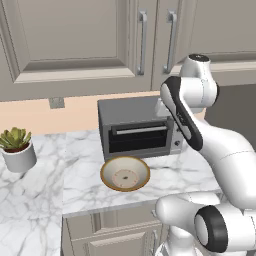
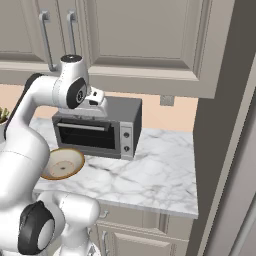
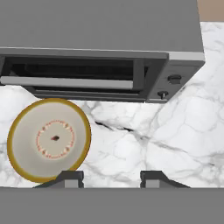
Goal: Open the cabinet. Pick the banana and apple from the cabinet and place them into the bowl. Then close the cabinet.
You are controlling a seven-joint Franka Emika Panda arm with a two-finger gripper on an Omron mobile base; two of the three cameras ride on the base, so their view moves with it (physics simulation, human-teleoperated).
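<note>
The cabinet (image 1: 75, 45) is shut; its stiff, hinged doors want a pull on a bar handle (image 1: 142, 42). The fingers (image 3: 111, 178) stand part-open, empty, above and to the right of the bowl (image 3: 49, 139) on the counter (image 3: 175, 144).

- The claw (image 2: 98, 104) hangs at the end of the white arm, over the top of the grey toaster oven (image 2: 97, 131); its fingers are too small to judge.
- Above the claw, the cabinet (image 2: 145, 42) has both doors shut.
- Below and left of the claw, the bowl (image 2: 62, 163) sits on the marble counter (image 2: 150, 172), partly behind the arm.
</note>
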